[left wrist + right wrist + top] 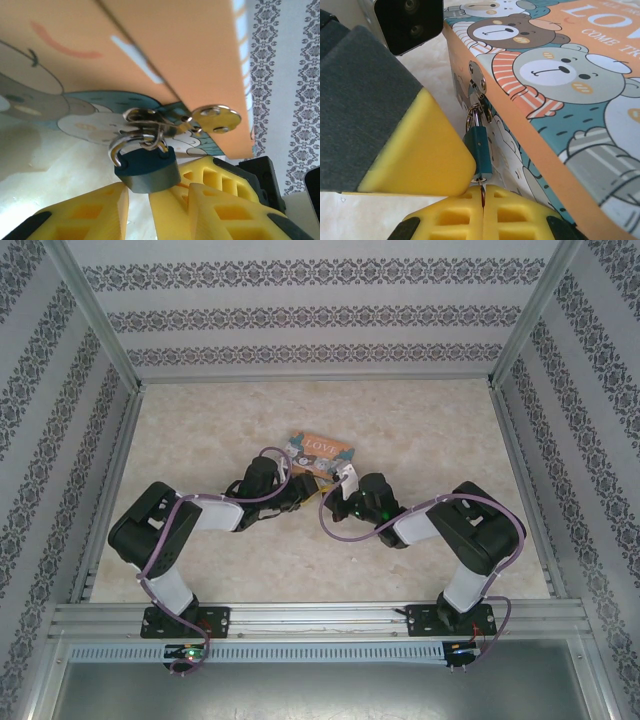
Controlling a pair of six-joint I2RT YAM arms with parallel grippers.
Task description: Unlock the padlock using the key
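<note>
Right, you have a pale, marbled desk (420, 430) under you, boxed in by walls (320, 315) papered in grey patterned stripes. A metal rail (320, 620) runs along the near edge, where both arms are bolted. The orange-and-teal tin (322, 450) with cartoon bears sits near the middle of the desk, and both arms reach in to its near side.

The padlock (479, 152) hangs by its thin silver loop from the shiny hasp (150, 120) on the side wall of the tin, just under the lid edge. Its teal body hangs below the hasp.

Your left fingers (75, 215) stand a narrow gap apart, with the padlock body right at their tips. In the right wrist view, one of them lies against the padlock's side. You cannot tell whether they actually pinch it.

Your right fingers (515, 217) are pressed together directly below the padlock. They pinch the key (481, 192), a thin dark sliver standing upright in the seam between them. Its upper end meets the underside of the padlock body.
</note>
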